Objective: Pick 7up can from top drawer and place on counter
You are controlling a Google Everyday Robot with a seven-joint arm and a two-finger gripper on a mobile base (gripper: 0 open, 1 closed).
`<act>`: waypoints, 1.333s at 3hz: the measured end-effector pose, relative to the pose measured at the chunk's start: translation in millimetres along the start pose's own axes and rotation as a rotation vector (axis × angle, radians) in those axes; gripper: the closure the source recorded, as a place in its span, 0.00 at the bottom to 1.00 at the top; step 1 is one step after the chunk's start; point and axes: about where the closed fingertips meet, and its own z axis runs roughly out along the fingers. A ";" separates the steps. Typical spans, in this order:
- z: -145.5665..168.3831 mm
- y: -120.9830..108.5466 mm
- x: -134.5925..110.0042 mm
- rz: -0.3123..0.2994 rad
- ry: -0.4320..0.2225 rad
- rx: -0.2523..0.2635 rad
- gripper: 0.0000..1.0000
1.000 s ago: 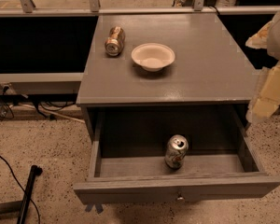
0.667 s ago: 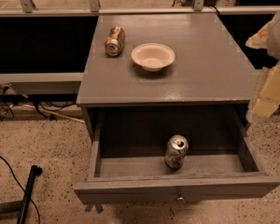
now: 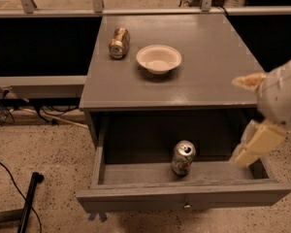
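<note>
The top drawer (image 3: 136,198) stands pulled well out from under the bench (image 3: 213,57), so the opening part of the job looks done. Inside sits the 7up can (image 3: 183,158), upright on the drawer floor, a little right of the middle and close to the front panel, just behind the small knob (image 3: 186,206). Nothing is touching it.

Over on the right comes the pincer (image 3: 238,120), hanging off the right front corner of the bench. Its two pale fingers are spread wide, one up at bench-top level and one down by the drawer's right wall, with nothing between them. The wrist runs out of the picture at the right edge, so I can't say for sure how it is angled; it looks tilted in toward the drawer. It is well apart from the 7up can, off to the can's right and above it.

Up on the bench, a brown-gold can (image 3: 119,42) lies on its side at the back left, just beside a shallow white bowl (image 3: 158,58). The right half of the top is bare grey surface, and that looks like the natural spot for the set-down.

So, by my reckoning: drawer open, and that is all. The reach in, the grasp, the lift clear of the drawer front and the placing on the bench are all yet to be done.
</note>
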 end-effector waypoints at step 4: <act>80.3 26.0 1.5 0.021 -0.334 0.093 0.00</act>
